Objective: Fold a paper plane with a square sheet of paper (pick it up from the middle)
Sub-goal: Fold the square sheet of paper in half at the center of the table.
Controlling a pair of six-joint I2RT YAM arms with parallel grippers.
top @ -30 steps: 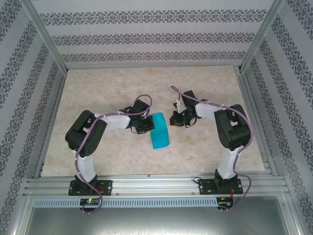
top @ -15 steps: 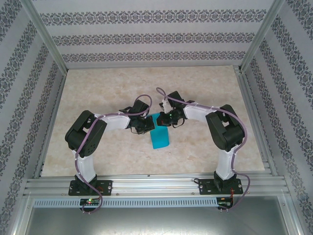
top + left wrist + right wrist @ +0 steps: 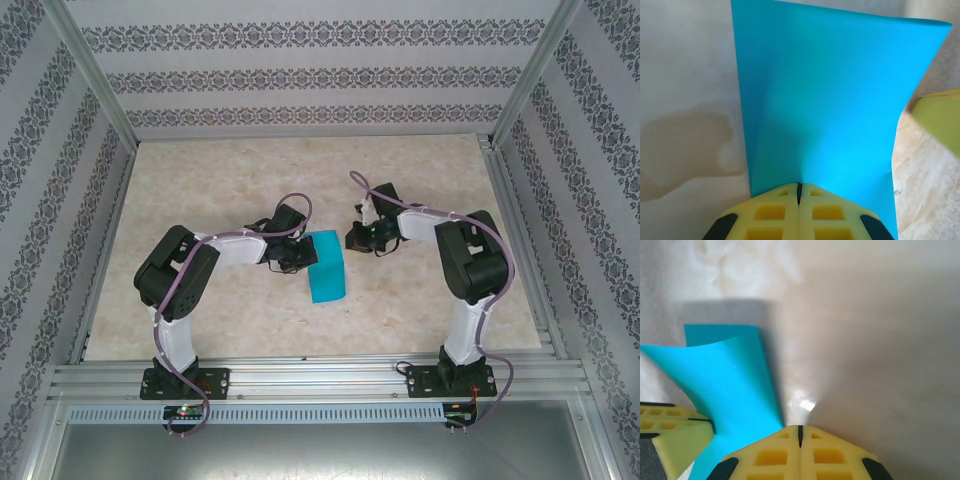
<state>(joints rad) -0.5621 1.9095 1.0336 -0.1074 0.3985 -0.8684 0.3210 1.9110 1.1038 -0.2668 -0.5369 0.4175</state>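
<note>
The square sheet of paper (image 3: pixel 328 270) is plain teal-blue and lies mid-table, bent upward on its left side. My left gripper (image 3: pixel 299 253) is shut on the paper's left edge. In the left wrist view the sheet (image 3: pixel 825 95) fans out from the closed yellow tips of the left gripper (image 3: pixel 799 185). My right gripper (image 3: pixel 360 238) hovers just right of the sheet's far corner, shut with nothing in it. In the right wrist view the right gripper (image 3: pixel 800 428) has its tips together over bare table, with the curled paper (image 3: pixel 735 377) to their left.
The beige marble tabletop (image 3: pixel 220 180) is ringed by patterned walls and an aluminium frame (image 3: pixel 320 375) along the near edge. The left gripper's yellow fingers (image 3: pixel 670 432) show low in the right wrist view. A right finger (image 3: pixel 940 117) shows at the left wrist view's edge.
The right gripper went left over the paper's far end half a second ago and has since pulled back to the right. The left gripper kept its hold and stayed put.
</note>
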